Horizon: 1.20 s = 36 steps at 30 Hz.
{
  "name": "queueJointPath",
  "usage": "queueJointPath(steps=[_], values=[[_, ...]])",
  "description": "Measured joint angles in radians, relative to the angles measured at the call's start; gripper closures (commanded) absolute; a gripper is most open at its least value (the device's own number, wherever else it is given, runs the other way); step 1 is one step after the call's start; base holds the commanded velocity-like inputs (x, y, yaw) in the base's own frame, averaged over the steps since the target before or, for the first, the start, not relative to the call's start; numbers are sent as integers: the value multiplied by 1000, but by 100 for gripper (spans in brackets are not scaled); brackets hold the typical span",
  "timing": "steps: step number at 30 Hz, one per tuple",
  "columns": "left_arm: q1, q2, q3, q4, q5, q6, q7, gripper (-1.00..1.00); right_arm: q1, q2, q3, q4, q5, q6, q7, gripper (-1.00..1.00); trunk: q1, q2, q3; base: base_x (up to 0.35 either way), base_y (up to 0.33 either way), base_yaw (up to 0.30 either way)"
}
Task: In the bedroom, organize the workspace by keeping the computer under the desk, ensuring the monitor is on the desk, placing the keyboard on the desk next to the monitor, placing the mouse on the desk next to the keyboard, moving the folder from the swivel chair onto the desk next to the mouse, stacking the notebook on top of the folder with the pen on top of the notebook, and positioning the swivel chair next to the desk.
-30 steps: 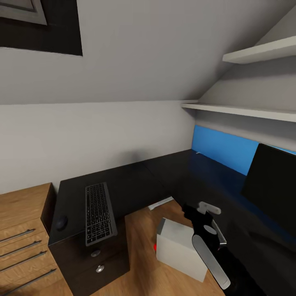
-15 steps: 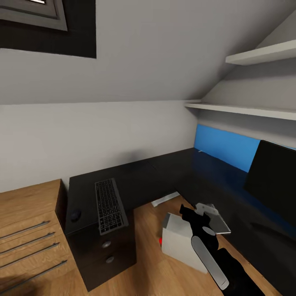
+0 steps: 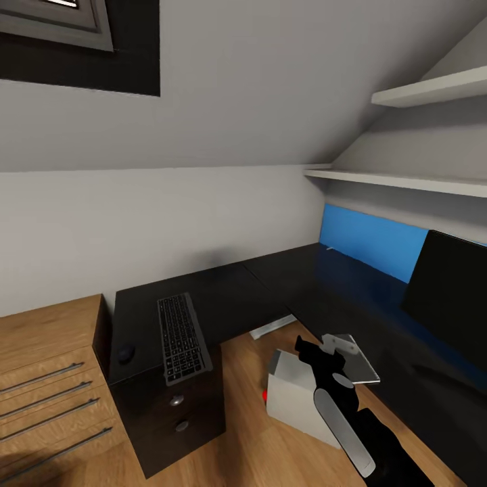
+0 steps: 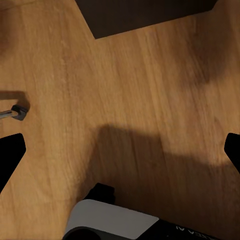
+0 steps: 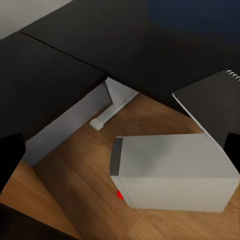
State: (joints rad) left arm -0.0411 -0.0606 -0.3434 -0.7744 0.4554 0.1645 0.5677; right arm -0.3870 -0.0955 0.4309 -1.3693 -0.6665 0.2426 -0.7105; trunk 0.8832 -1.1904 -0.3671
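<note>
The black L-shaped desk (image 3: pixel 230 297) fills the corner. The keyboard (image 3: pixel 181 337) lies on its left wing, with the mouse (image 3: pixel 125 352) beside it. The monitor (image 3: pixel 450 294) stands on the right wing. The pale grey computer (image 3: pixel 297 400) (image 5: pixel 172 170) sits on the floor by the desk's edge, its red mark showing. A spiral notebook (image 3: pixel 353 358) (image 5: pixel 212 102) juts past the desk edge above the computer. My right gripper (image 3: pixel 318 348) (image 5: pixel 120 150) hovers open beside it. My left gripper (image 4: pixel 120 150) hangs open over the wooden floor. The folder and pen are out of view, and only a foot of the swivel chair shows.
A light wooden cabinet (image 3: pixel 47 365) with long bar handles stands against the desk's left end. Two white shelves (image 3: pixel 406 181) and a blue wall panel (image 3: pixel 368 243) run above the right wing. The ceiling slopes low. A white desk foot (image 5: pixel 107 112) rests on the floor.
The whole picture has shifted right over the last second, so the camera turned. In the last half second almost nothing has moved. Both grippers stay open.
</note>
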Motion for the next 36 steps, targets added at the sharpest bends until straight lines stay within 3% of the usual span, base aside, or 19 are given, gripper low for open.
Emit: queueJointPath(steps=[3,10,36], values=[[0,0,0,0,0,0,0,-100,0,2,2,-1,0,-3,0,-100,0,0,0,0,0,0],[0,1,0,0,1,0,0,-100,0,42,-4,-3,7,-3,-1,-100,0,0,-2,-1,1,0],[0,2,1,2,1,-1,1,-100,0,44,-6,1,6,-3,-1,-100,0,0,0,-46,48,-248]])
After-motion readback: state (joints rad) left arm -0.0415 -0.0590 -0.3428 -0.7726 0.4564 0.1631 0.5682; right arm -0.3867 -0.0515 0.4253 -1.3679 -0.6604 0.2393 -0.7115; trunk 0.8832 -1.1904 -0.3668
